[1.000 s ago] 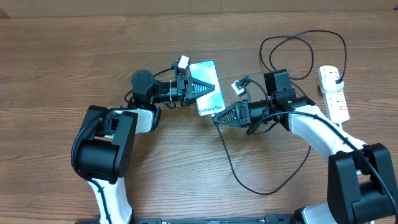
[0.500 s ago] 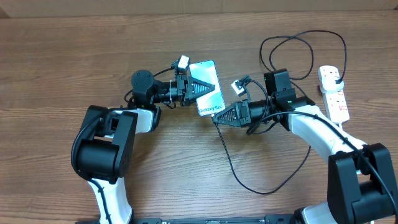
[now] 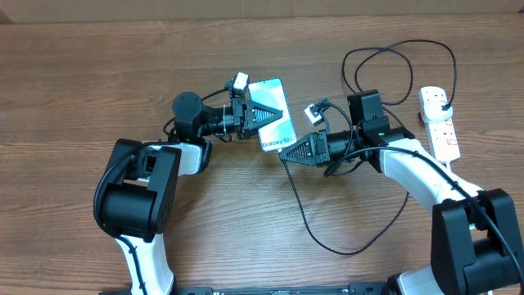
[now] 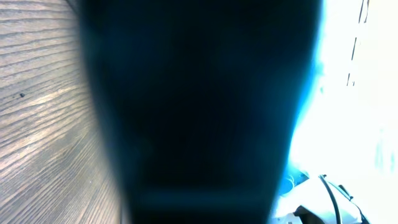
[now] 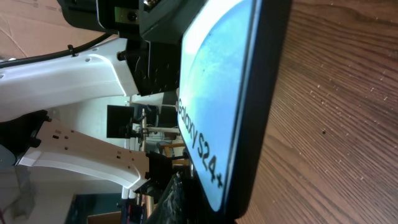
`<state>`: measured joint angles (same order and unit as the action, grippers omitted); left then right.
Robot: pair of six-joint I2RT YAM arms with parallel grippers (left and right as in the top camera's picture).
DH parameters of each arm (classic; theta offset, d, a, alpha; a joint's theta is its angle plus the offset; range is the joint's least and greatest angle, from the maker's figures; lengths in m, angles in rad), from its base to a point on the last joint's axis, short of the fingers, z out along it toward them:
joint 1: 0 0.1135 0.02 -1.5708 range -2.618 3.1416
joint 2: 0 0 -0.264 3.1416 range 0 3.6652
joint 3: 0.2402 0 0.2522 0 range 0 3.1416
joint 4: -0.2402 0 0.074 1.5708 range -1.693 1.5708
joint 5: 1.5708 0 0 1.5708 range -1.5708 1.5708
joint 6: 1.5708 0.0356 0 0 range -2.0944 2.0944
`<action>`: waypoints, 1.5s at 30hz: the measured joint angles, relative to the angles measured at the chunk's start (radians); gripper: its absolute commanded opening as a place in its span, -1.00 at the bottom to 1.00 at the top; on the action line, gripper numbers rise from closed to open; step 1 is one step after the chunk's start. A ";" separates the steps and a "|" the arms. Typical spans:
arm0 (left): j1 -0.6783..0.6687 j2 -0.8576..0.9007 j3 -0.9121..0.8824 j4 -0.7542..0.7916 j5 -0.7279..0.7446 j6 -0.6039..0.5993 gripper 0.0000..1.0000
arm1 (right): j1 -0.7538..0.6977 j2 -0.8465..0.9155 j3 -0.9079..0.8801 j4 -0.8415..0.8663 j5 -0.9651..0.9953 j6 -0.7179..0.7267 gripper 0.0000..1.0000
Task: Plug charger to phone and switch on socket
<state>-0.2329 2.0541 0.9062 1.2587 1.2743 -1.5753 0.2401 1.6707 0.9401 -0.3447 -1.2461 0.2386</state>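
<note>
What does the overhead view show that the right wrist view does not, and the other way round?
Overhead only: the power strip, the loops of the cable and the right arm. Right wrist only: the black side edge of the phone and its full dark text, "Galaxy S24+". Both: the phone, the wooden table and the left arm.

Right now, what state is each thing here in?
left gripper, shut on the phone.
right gripper, shut on the charger near its tip.
phone, held up off the table, screen lit.
charger, plugged into the socket; tip at the phone's end, insertion hidden.
socket, switch position too small to read.
</note>
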 measured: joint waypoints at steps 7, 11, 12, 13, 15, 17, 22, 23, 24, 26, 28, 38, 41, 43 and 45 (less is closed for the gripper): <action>-0.001 0.000 0.000 0.006 0.000 0.000 -0.91 | 0.000 0.000 0.000 0.003 0.000 0.001 -0.92; -0.001 0.000 0.000 0.006 -0.001 0.000 -0.91 | -0.004 0.000 0.000 0.004 -0.002 0.001 -0.92; -0.001 0.000 0.000 0.006 -0.002 -0.001 -0.91 | -0.005 0.000 0.000 0.005 -0.002 0.001 -0.92; -0.001 0.000 0.000 0.006 -0.002 -0.001 -0.91 | -0.005 0.000 0.000 0.005 -0.003 0.001 -0.92; -0.001 0.000 0.000 0.007 -0.004 -0.001 -0.91 | -0.006 0.000 0.000 0.011 -0.003 0.002 -0.92; -0.001 0.000 0.000 0.018 -0.006 -0.003 -0.91 | -0.006 0.000 0.000 0.017 -0.004 0.005 -0.92; -0.002 0.000 0.002 0.081 -0.032 -0.023 -0.91 | -0.010 0.000 0.000 0.064 -0.011 0.034 -0.92; -0.004 0.000 0.004 0.088 -0.038 -0.026 -0.91 | -0.011 0.000 0.000 0.068 -0.013 0.039 -0.92; -0.006 0.000 0.005 0.091 -0.043 -0.027 -0.91 | -0.012 0.000 0.000 0.068 -0.012 0.042 -0.92; -0.010 0.000 0.005 0.093 -0.053 -0.031 -0.92 | -0.013 0.000 0.000 0.074 -0.012 0.048 -0.92; -0.014 0.000 0.005 0.095 -0.066 -0.039 -0.92 | -0.015 0.000 -0.001 0.083 -0.014 0.050 -0.92; -0.016 0.000 0.010 0.096 -0.072 -0.058 -0.92 | -0.017 0.000 -0.002 0.098 -0.030 0.066 -0.92; -0.006 0.000 0.010 0.096 -0.050 -0.068 -0.92 | -0.023 0.000 -0.002 0.090 -0.043 0.060 -0.92; 0.007 0.000 0.010 0.097 -0.024 -0.072 -0.91 | -0.036 0.000 -0.002 0.091 -0.047 0.056 -0.92; 0.014 0.000 0.010 0.097 -0.011 -0.074 -0.91 | -0.046 0.000 -0.002 0.091 -0.050 0.056 -0.92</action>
<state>-0.2192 2.0541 0.9165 1.3552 1.2633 -1.6497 0.1944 1.6707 0.9382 -0.2535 -1.2957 0.2943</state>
